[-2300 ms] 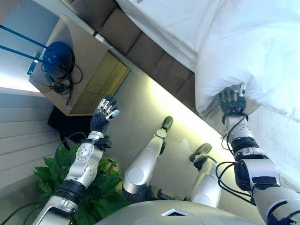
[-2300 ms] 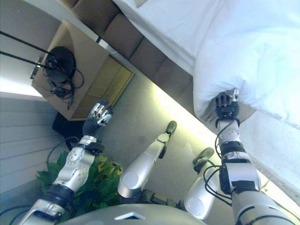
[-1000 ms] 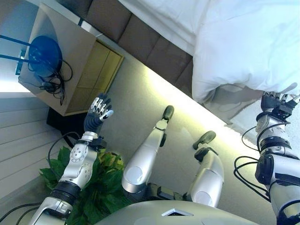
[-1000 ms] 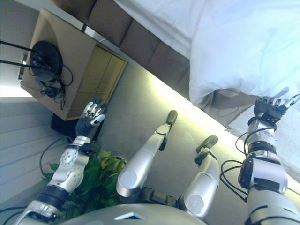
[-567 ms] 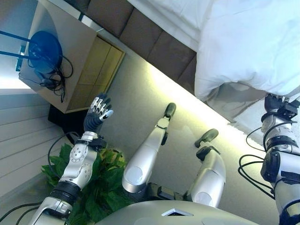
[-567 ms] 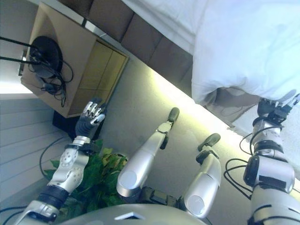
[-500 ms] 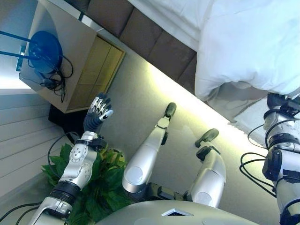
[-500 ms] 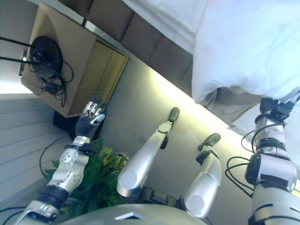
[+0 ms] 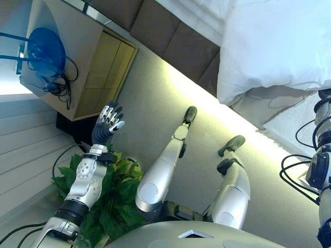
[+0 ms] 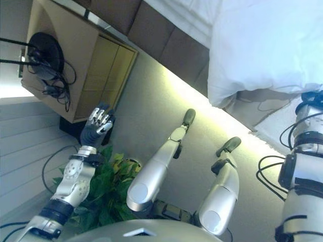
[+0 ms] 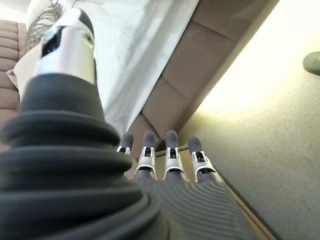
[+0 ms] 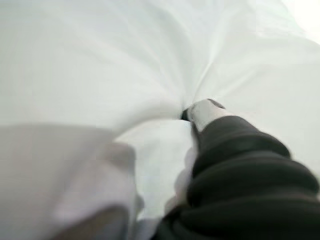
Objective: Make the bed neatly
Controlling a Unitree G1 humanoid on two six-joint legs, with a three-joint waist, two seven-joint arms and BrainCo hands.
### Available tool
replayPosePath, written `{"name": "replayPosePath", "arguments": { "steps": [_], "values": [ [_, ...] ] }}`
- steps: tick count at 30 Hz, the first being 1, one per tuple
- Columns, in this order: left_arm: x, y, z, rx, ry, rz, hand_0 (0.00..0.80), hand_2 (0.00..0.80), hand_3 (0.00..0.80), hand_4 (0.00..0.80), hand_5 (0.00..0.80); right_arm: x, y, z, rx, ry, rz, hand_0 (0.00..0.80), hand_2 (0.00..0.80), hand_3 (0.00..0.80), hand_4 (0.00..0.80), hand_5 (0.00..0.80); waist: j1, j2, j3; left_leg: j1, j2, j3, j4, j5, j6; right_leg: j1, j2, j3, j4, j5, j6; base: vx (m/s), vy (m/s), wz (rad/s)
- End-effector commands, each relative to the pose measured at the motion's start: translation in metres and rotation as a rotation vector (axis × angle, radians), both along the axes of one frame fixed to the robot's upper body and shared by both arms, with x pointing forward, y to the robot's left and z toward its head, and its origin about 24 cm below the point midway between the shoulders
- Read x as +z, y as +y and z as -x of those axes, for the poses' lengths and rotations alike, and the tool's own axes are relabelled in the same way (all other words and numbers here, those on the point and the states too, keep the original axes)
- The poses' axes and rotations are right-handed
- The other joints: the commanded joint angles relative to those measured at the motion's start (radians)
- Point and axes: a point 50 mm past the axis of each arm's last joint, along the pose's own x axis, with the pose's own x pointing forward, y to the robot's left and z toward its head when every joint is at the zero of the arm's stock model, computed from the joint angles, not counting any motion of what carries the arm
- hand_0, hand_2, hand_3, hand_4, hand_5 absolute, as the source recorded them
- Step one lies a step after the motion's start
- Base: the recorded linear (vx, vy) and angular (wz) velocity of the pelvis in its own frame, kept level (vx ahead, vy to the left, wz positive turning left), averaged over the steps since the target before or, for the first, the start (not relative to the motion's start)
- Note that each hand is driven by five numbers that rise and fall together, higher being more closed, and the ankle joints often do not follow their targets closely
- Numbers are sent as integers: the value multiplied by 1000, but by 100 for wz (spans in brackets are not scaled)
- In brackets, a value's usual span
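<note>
The white duvet (image 9: 274,46) lies on the bed, its corner hanging over the brown padded bed base (image 9: 176,39). A white sheet (image 9: 194,10) shows beside it. My right hand (image 10: 310,97) is at the far right, under the duvet's lower edge, mostly cut off by the view's edge. In the right wrist view the hand (image 12: 240,165) is buried in the duvet (image 12: 100,60), and folds gather at its thumb (image 12: 205,110), so it pinches the cloth. My left hand (image 9: 106,124) is raised over the floor away from the bed, fingers (image 11: 170,150) straight, open and empty.
A wooden nightstand (image 9: 77,62) stands left of the bed, with a blue lamp base (image 9: 44,46) and cables on top. A green plant (image 9: 114,206) stands under my left arm. A lit strip of floor (image 9: 207,113) runs along the bed base.
My right hand has moved right along the duvet's lower edge, from its hanging corner to the view's right edge. The left hand has stayed raised. The camera has shifted slightly.
</note>
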Motion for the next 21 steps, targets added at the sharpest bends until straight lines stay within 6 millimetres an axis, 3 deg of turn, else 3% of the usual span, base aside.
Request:
{"name": "replayPosePath", "arguments": {
  "steps": [1,7,12,21],
  "values": [
    [12,-2,3,18,-63,53,0,0,0,0,0,35,9,-9,101,-73,174,800,800,800,800,800,21,29,17,13,10,-5,54,-23,-45,30,-89,55,1,110,78,26,41,3],
    [6,-6,4,3,-25,44,0,0,0,0,0,22,56,-34,247,-30,202,800,800,800,800,800,45,39,-23,51,-2,-18,73,-35,-44,78,-119,45,38,87,69,66,14,11],
    [2,-16,4,-39,4,41,0,0,0,0,0,6,106,-54,342,79,290,800,800,800,800,800,71,50,-67,85,-12,-34,60,-35,-43,116,-133,36,32,84,69,68,11,14],
    [-3,-35,-2,-77,34,60,0,0,0,0,0,-14,177,-69,450,227,371,800,800,800,800,800,80,68,-102,119,-35,-52,50,-32,-42,175,-140,20,-9,90,72,24,26,12]
  ]
}}
